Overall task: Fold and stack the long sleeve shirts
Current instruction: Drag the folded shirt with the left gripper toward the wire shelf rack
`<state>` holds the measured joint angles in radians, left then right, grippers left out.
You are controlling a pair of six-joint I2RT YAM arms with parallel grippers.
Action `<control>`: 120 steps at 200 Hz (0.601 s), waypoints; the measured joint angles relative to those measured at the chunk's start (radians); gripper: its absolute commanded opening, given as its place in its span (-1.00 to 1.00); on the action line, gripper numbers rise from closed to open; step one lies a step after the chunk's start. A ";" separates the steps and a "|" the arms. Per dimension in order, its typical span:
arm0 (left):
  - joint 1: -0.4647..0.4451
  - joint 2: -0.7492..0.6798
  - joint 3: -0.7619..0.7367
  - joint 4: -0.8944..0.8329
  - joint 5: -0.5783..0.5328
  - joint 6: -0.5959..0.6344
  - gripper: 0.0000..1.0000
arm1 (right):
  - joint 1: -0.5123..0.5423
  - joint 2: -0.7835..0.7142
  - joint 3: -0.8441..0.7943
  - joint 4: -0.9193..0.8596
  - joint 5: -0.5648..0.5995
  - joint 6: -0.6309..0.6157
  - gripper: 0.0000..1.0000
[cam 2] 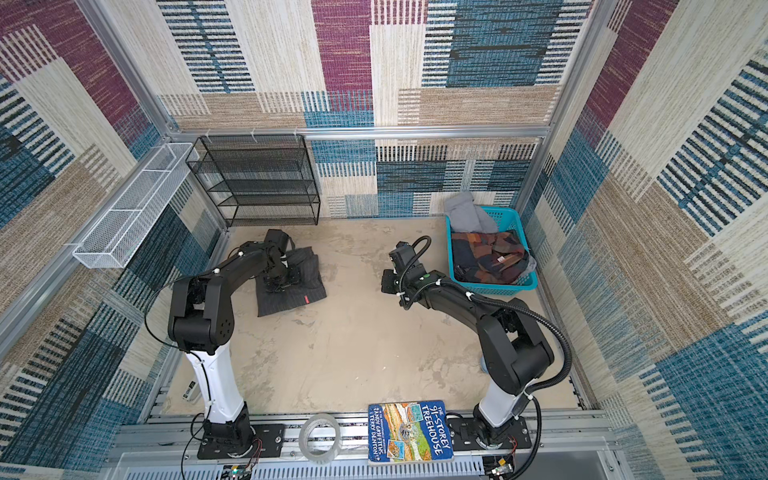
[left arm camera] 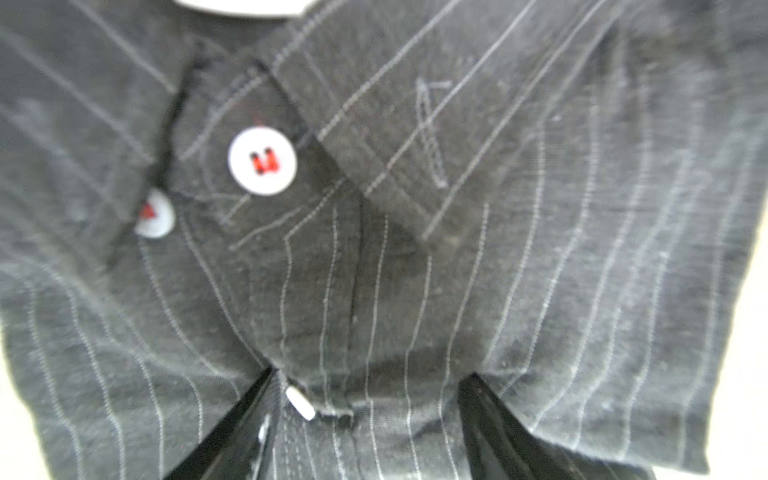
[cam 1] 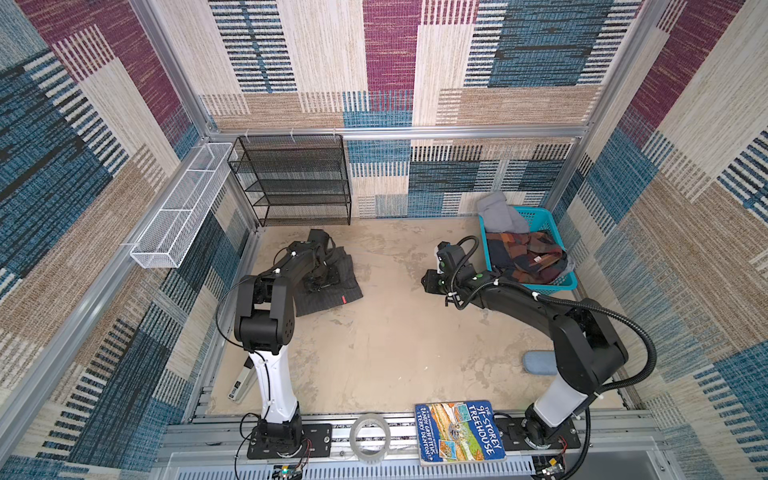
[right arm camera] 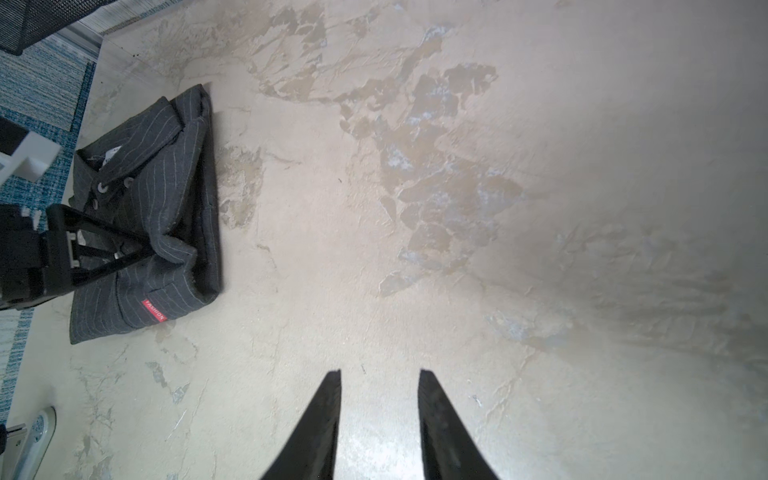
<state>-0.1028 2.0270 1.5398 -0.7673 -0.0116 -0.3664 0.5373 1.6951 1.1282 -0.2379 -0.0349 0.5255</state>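
At the left back of the worktop (cam 1: pixel 395 340), near the black mesh shelf (cam 1: pixel 295 178), the charcoal pinstriped shirt (cam 1: pixel 322 305) lies folded into a flat packet. Its long axis runs back to front, collar toward the shelf and folded lower edge toward the arm bases. The left pincer (left arm camera: pixel 372 374) stands on it with jaws spread wide, tips pressed into the cloth on either side of the buttoned front. In both top views the arm covers the collar and buttons. The left wrist view shows a collar point and two white buttons (left arm camera: pixel 262 161) sewn with red thread. The right wrist view shows the whole packet, where a red tag (right arm camera: pixel 153 311) at one corner reads "FASHION", only a red fleck from above. On the front rail sit a roll of clear tape (cam 1: pixel 370 457) and a book (cam 1: pixel 461 432), "THE 91-STOREY TREEHOUSE" by Andy Griffiths and Terry Denton. The right pincer (right arm camera: pixel 379 374) hovers over bare worktop, jaws parted and empty, well apart from the shirt. Further right, a teal basket (cam 1: pixel 557 286) holds a plaid garment (cam 1: pixel 528 257) and a grey garment (cam 1: pixel 496 214).
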 measured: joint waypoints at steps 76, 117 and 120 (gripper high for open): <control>-0.086 -0.207 -0.125 -0.026 0.072 -0.048 0.43 | 0.000 -0.011 -0.023 0.032 -0.018 0.005 -0.31; -0.124 -0.198 -0.277 0.083 0.120 -0.190 0.42 | 0.000 -0.011 -0.035 0.050 -0.029 0.012 -0.32; -0.124 -0.194 -0.282 0.093 0.120 -0.199 0.42 | 0.000 -0.012 -0.036 0.053 -0.031 0.012 -0.32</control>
<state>-0.2272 1.8332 1.2575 -0.6746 0.1085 -0.5655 0.5373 1.6833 1.0920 -0.1848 -0.0658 0.5373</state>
